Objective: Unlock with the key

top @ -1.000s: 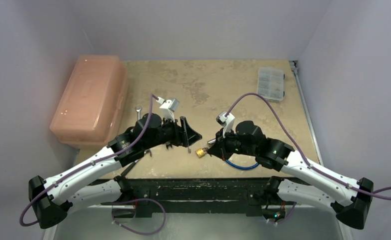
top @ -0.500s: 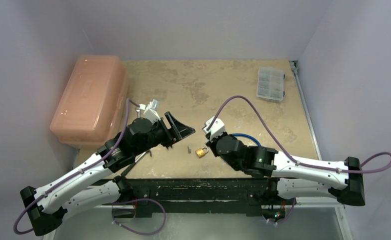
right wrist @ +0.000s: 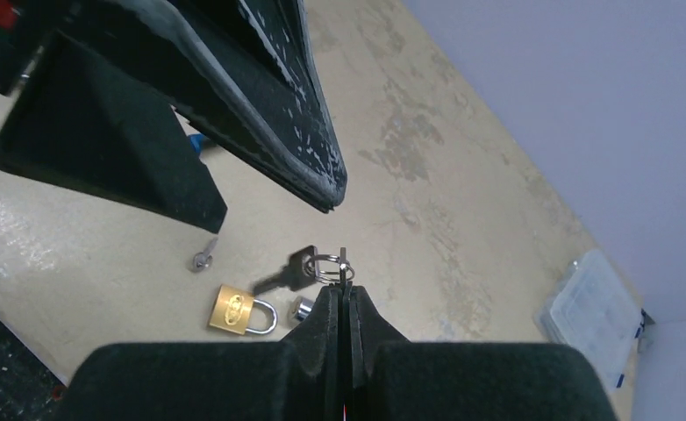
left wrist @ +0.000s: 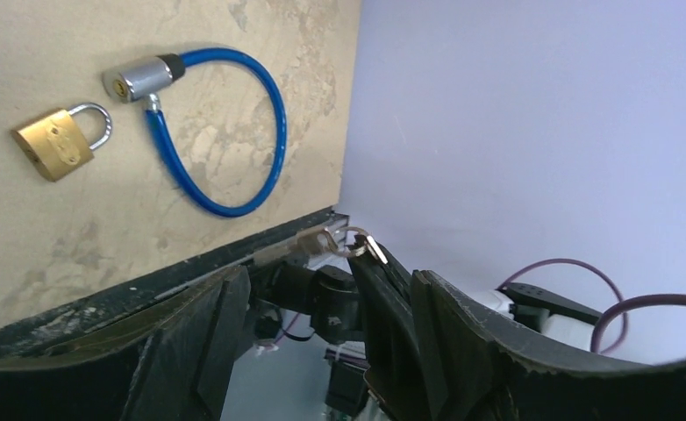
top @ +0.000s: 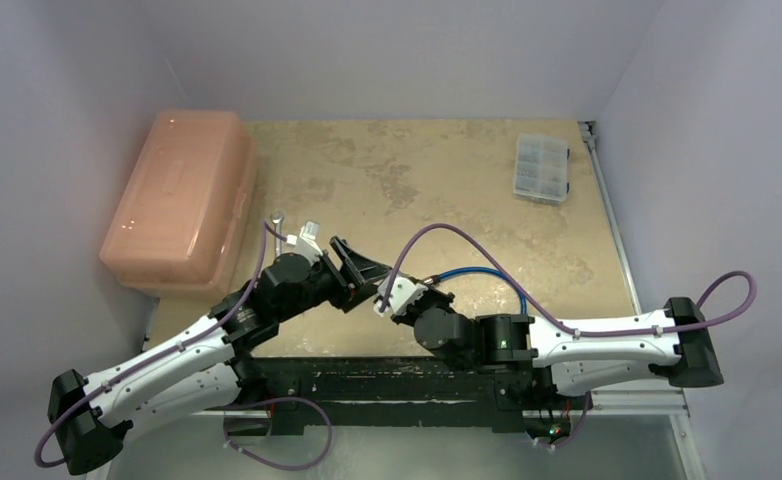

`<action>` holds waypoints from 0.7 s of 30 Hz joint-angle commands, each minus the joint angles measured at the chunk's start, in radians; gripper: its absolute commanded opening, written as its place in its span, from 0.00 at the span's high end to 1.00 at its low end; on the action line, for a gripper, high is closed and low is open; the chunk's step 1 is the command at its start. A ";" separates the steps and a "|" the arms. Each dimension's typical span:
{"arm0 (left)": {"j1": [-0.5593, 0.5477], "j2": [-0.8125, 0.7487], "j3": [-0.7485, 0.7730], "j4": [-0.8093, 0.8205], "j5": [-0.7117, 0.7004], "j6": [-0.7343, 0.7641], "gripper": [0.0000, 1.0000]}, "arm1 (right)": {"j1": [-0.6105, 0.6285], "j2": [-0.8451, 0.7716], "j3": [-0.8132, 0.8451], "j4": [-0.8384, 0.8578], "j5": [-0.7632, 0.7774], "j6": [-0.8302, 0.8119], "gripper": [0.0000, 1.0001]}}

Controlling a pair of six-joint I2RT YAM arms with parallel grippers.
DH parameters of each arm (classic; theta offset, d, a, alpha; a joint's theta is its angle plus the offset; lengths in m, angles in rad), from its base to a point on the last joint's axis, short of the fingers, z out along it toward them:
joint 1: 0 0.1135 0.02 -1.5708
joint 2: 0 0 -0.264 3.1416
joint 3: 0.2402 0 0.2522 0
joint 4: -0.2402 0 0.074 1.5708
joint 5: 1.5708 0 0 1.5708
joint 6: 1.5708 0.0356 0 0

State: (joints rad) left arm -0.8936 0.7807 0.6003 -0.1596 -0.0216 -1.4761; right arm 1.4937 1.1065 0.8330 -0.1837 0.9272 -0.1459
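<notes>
Right wrist: key [right wrist: 289,270] hangs from tips of right gripper [right wrist: 346,288].

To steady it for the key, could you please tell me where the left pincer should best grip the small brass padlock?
I would grip the brass padlock by its body's two narrow side edges, coming straight down from above. It lies flat on the tan table, so its broad faces cannot be pinched, and this leaves the steel shackle and the end opposite free.
</notes>
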 commanded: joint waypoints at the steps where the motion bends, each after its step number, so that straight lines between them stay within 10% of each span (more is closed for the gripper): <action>1: -0.003 -0.002 -0.051 0.194 0.064 -0.106 0.28 | 0.040 -0.026 -0.025 0.149 0.080 -0.142 1.00; 21: -0.009 0.024 -0.108 0.329 0.100 -0.199 0.38 | 0.059 -0.011 -0.065 0.295 0.044 -0.290 1.00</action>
State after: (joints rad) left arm -0.8951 0.7883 0.5079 0.0753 0.0494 -1.6459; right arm 1.5467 1.0927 0.7719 0.0345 0.9524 -0.4091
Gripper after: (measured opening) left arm 0.630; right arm 0.016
